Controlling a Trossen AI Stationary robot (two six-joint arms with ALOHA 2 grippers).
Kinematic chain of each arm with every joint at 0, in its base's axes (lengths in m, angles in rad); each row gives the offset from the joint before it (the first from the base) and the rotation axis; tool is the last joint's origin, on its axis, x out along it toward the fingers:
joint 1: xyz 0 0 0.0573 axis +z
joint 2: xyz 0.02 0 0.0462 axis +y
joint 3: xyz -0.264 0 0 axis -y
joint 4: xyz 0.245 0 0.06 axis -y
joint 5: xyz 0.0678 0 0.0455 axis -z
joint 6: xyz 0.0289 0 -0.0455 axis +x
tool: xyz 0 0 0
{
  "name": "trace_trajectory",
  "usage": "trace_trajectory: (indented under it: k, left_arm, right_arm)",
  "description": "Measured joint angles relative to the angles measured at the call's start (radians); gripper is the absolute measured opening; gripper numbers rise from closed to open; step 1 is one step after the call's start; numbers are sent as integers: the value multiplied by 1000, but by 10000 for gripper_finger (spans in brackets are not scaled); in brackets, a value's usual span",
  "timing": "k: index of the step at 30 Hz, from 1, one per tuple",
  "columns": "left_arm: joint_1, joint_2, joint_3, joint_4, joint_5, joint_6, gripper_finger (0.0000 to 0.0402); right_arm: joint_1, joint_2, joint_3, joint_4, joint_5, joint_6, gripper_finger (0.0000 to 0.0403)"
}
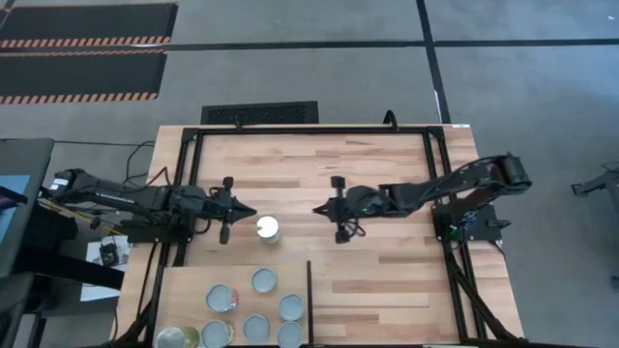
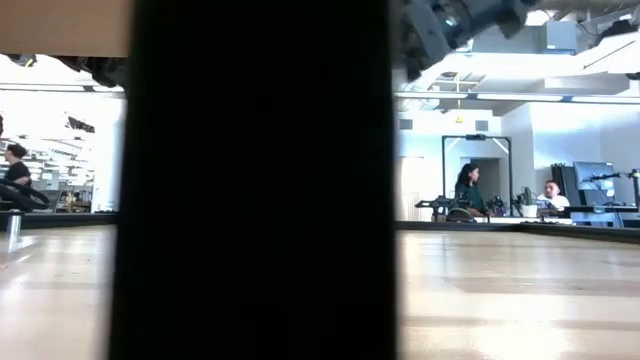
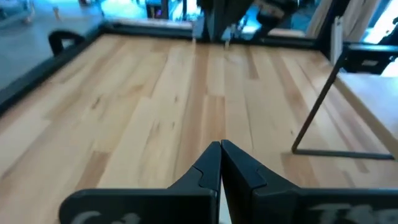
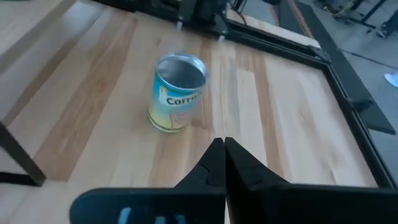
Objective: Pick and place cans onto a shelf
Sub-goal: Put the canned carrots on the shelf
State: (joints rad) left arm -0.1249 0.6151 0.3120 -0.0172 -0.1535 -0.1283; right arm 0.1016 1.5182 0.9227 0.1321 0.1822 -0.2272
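Note:
One can (image 1: 268,229) with a silvery top stands upright on its base on the plank tabletop. In the right wrist view (image 4: 177,93) it shows a mostly blue label. It stands between my two grippers and a little nearer the table's front than their tips. My left gripper (image 1: 250,211) is shut and empty, just left of the can. My right gripper (image 1: 317,210) is shut and empty, a short way right of it. The pale shelf panel (image 1: 189,290) lies at the front left and bears several upright cans (image 1: 264,280). Its thin dark divider (image 1: 309,300) stands on its right edge.
A black frame (image 1: 309,129) runs round the tabletop's edges. Bare planks lie behind and to the right of the lone can. In the low view a broad dark shape (image 2: 250,180) fills the middle. People sit in the room beyond the table (image 2: 468,190).

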Motion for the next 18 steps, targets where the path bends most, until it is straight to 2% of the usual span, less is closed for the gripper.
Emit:
trace_trajectory:
  k: [4,8,12,18]
  left_arm:
    - [0,56,73,-83,-12,-13,13]
    - [0,133,167,-180,-7,-8,43]
    - [-11,229,250,-299,13,-16,73]
    - [-60,359,345,-390,11,39,103]
  right_arm:
    - [-9,-86,-108,39,12,21,11]
    - [-35,-143,-190,59,30,37,11]
    - [-67,-162,-264,155,27,57,10]
    - [-94,-139,-329,236,26,108,12]
